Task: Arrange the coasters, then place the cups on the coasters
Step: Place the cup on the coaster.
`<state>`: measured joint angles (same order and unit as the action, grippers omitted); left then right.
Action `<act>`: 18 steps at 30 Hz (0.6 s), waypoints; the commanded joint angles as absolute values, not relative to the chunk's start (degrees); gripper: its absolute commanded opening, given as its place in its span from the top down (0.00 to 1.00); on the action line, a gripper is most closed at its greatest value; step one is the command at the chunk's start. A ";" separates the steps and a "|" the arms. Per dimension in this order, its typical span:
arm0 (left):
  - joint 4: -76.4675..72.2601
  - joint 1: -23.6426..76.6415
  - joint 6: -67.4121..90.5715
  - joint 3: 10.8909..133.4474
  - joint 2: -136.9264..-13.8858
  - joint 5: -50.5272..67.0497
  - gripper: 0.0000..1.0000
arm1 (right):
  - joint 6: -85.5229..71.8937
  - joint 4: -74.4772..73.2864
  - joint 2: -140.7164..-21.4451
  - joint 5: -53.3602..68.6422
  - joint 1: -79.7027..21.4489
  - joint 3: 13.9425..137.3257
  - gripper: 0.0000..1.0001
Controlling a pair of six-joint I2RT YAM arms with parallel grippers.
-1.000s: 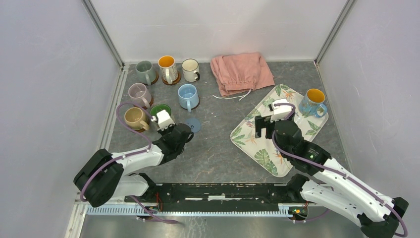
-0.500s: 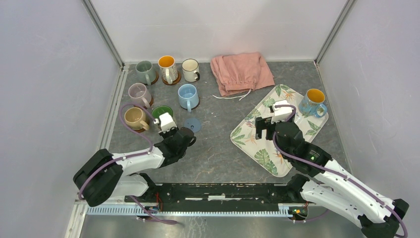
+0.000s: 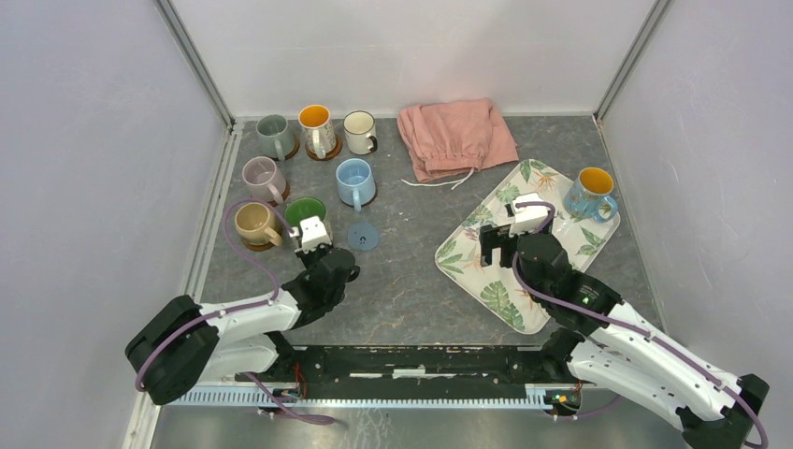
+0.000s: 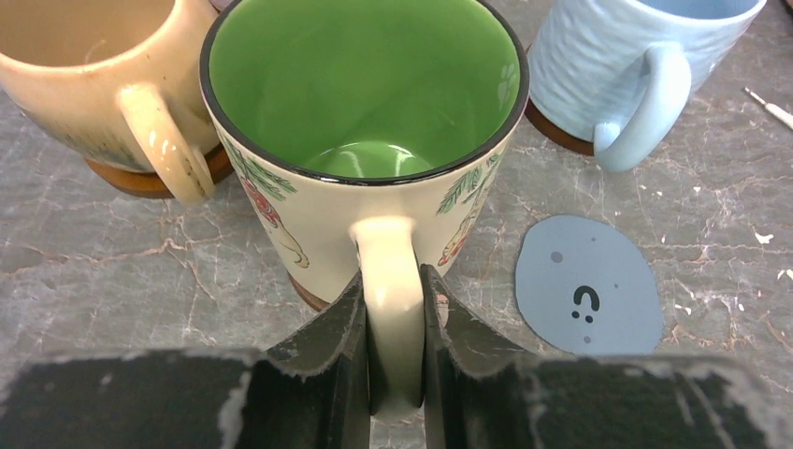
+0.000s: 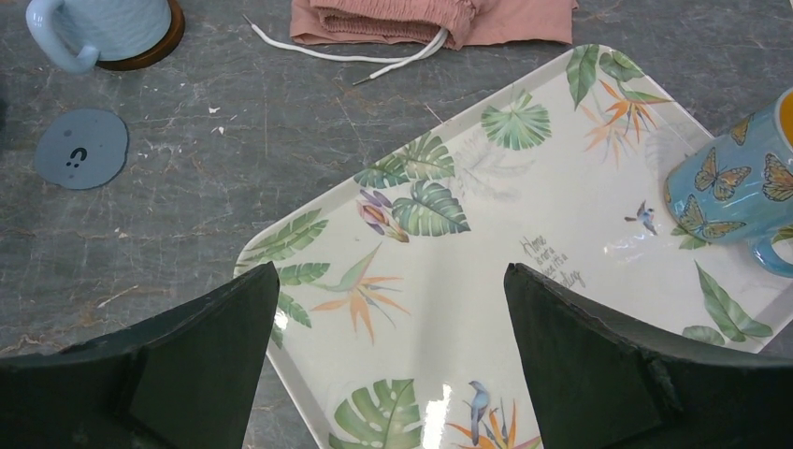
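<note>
Jaws of the left gripper (image 4: pixel 393 290) clamped the handle of the green-lined mug (image 4: pixel 365 112), standing on a brown coaster (image 4: pixel 309 293) just ahead of them. The right gripper (image 5: pixel 388 276) gaped wide over the tray (image 5: pixel 449 309).

Left arm (image 3: pixel 238 318): stretched low, forward and to the right from its base. Left gripper (image 4: pixel 393 299): jaws closed tight on the handle of a cup (image 4: pixel 365 94), one finger on each side.

Right arm (image 3: pixel 636 351): reaches forward and to the left, elbow bent. Right gripper (image 5: pixel 388 276): jaws spread wide, holding nothing, tipped downward.
</note>
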<state>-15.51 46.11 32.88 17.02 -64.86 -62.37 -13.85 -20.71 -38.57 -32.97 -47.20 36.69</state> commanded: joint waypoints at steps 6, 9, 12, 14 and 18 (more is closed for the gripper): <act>-32.39 46.23 22.54 16.20 -60.72 -69.98 0.98 | -13.93 -17.37 -37.45 -31.98 -47.19 35.69 0.02; -29.09 46.25 24.92 16.32 -59.37 -69.85 0.98 | -14.15 -17.29 -37.27 -31.97 -47.19 35.60 0.02; -22.87 46.23 30.23 17.05 -58.36 -69.71 0.98 | -14.32 -17.24 -37.27 -31.80 -47.24 35.44 0.02; -17.55 46.23 34.87 17.85 -58.27 -69.62 0.98 | -14.42 -17.23 -37.25 -31.74 -47.23 35.33 0.02; -10.78 46.65 41.76 17.91 -58.99 -69.49 0.98 | -14.60 -17.22 -37.45 -31.65 -47.22 35.07 0.02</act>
<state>-13.93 46.13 32.45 15.33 -59.99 -63.75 -14.09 -19.73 -37.87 -31.90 -47.20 35.70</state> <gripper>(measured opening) 0.272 0.982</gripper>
